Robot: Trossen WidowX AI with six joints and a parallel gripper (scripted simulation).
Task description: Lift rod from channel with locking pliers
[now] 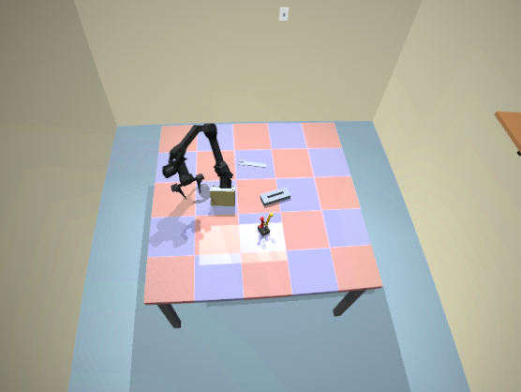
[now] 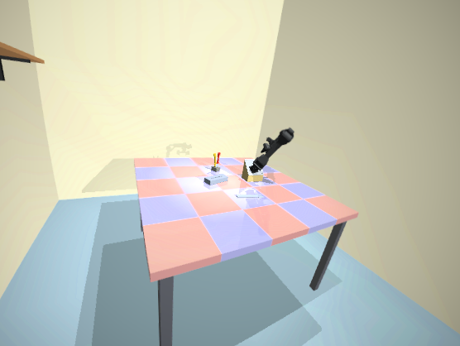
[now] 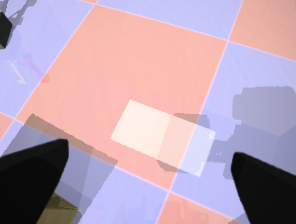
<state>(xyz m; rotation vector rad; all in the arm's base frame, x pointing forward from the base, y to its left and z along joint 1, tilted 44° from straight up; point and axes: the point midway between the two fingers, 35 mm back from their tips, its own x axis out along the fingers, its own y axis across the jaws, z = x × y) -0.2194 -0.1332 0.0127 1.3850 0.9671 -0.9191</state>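
The locking pliers stand upright in the dark holster [image 1: 263, 230] [image 2: 215, 169], with a red handle [image 1: 261, 222] [image 2: 218, 157] and a yellow handle [image 1: 269, 218] [image 2: 214, 160] spread apart on top. Their jaws are hidden in the holster. The grey channel block [image 1: 265, 199] [image 2: 213, 180] lies behind the holster in the top view, with a dark narrow slot in its top. The rod cannot be made out in the slot. My gripper [image 1: 192, 195] [image 3: 150, 154] is open and empty, fingers wide apart and pointing down. It hangs above the table left of the base box, well away from the pliers and the block.
The arm's base stands on a yellowish box [image 1: 222, 197] [image 2: 253, 177], between the gripper and the holster; its corner shows in the wrist view [image 3: 56, 212]. A pale wrench [image 1: 253, 164] [image 2: 248, 196] lies flat behind the block in the top view. The checkered table's front edge [image 1: 262, 296] is far off.
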